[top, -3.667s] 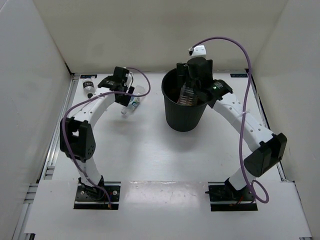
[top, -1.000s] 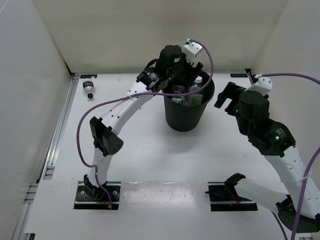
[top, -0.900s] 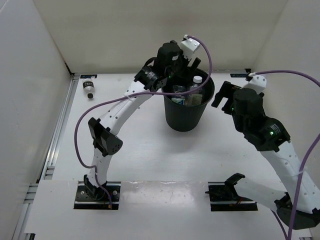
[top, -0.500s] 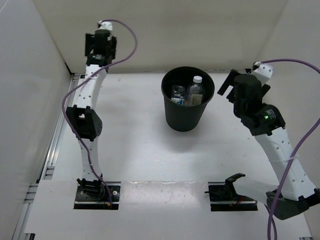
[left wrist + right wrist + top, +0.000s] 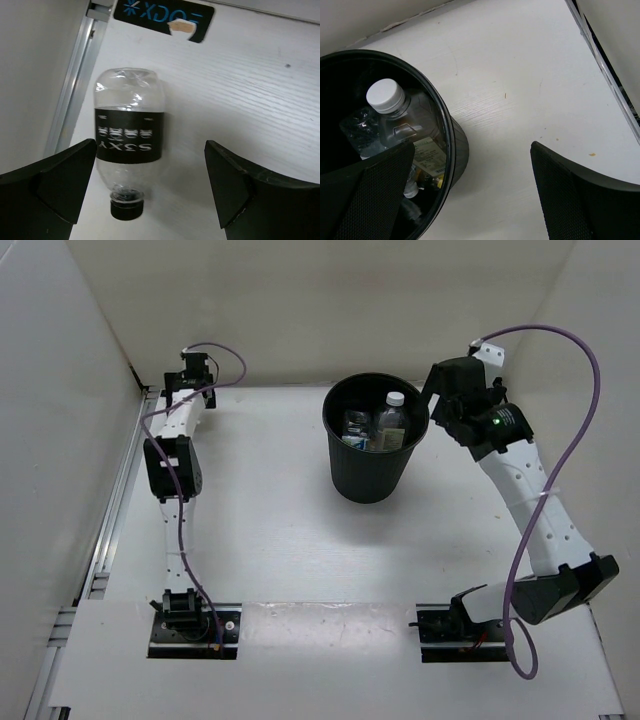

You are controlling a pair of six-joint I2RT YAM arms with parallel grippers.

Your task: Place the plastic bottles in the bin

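The black bin [image 5: 368, 478] stands at the middle back with several bottles inside, one clear with a white cap [image 5: 391, 418]. A clear bottle with a black label and black cap [image 5: 129, 145] lies by the far left rail, its cap towards me; the arm hides it in the top view. My left gripper [image 5: 150, 146] is open above it, the bottle between the fingers and nearer the left one; it shows in the top view [image 5: 186, 388] too. My right gripper [image 5: 465, 150] is open and empty beside the bin's right rim [image 5: 445, 131], seen from above [image 5: 442, 392].
A black sticker [image 5: 162, 12] lies on the table just beyond the bottle. A metal rail [image 5: 75, 80] and the left wall run right beside it. The right rail [image 5: 605, 75] and wall are close to my right gripper.
My left arm has swung from over the bin to the far left corner, leaving a bottle in the bin. My right arm has moved back towards the bin's right rim.
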